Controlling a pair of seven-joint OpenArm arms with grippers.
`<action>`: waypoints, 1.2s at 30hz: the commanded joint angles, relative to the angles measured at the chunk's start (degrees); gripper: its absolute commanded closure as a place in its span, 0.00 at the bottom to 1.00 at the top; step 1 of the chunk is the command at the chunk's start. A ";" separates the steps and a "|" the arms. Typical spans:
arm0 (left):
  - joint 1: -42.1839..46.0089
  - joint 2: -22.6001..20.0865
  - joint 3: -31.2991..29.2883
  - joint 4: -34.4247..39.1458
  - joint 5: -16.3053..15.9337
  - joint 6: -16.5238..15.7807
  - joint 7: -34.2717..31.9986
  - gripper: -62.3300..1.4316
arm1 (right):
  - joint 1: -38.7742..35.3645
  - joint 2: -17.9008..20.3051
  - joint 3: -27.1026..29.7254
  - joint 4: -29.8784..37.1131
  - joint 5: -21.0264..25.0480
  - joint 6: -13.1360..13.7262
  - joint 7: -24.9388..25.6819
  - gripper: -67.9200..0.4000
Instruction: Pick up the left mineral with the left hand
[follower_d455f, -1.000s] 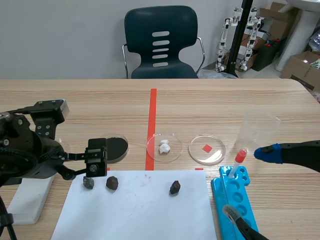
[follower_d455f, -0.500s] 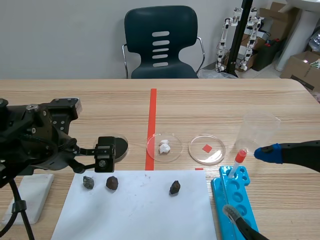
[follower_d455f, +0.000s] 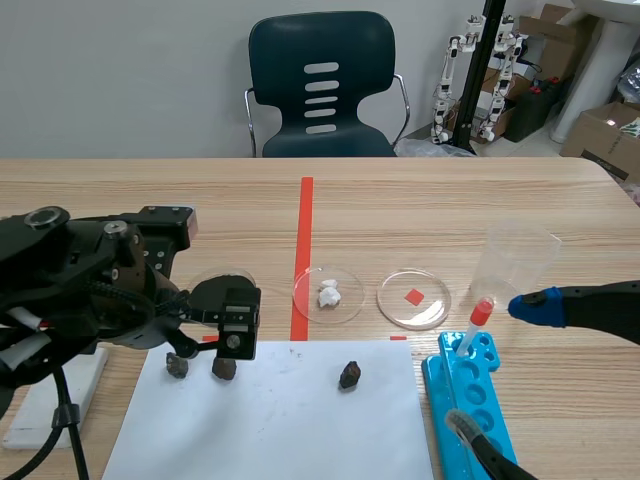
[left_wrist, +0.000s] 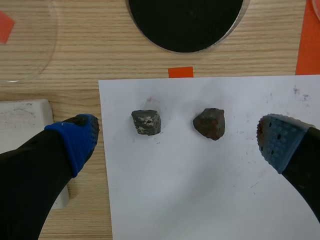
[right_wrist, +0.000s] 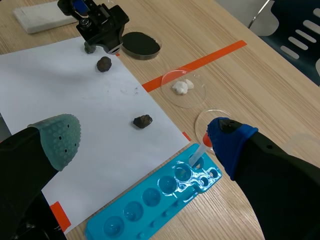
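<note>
Three minerals lie on a white paper sheet (follower_d455f: 270, 420). The left one is a grey mineral (left_wrist: 146, 122) (follower_d455f: 177, 365), with a brown mineral (left_wrist: 209, 123) (follower_d455f: 224, 369) close to its right. A third dark mineral (follower_d455f: 349, 375) (right_wrist: 142, 121) lies apart, further right. My left gripper (left_wrist: 177, 142) (follower_d455f: 215, 335) hovers open above the two left minerals, both between its spread fingers, touching neither. My right gripper (right_wrist: 142, 140) (follower_d455f: 490, 362) stands open over the blue tray at the right, holding nothing.
Behind the sheet stand a black dish (left_wrist: 186, 22) (follower_d455f: 232, 290), a dish with white lumps (follower_d455f: 328, 294) and a clear dish (follower_d455f: 413, 298). A blue well tray (follower_d455f: 470, 400) with a red-capped dropper (follower_d455f: 473, 325), a clear cup (follower_d455f: 515, 262) and a white block (left_wrist: 22, 117) flank the sheet.
My left arm has swung right along the sheet's back edge; its gripper went from beside the grey mineral to above both left minerals. The right arm has not moved.
</note>
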 joint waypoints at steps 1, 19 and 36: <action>-0.94 -0.07 0.31 -0.50 0.22 0.33 0.22 0.00 | 0.04 0.02 0.04 0.31 0.61 -0.02 0.63 0.22; -1.95 -2.14 3.06 -2.08 5.55 -26.80 -0.50 0.00 | 0.04 0.02 0.04 0.31 0.61 -0.02 0.63 0.22; -1.95 -10.19 3.06 -2.08 2.01 -31.98 -4.37 0.00 | 0.04 0.02 0.04 0.31 0.61 -0.02 0.61 0.22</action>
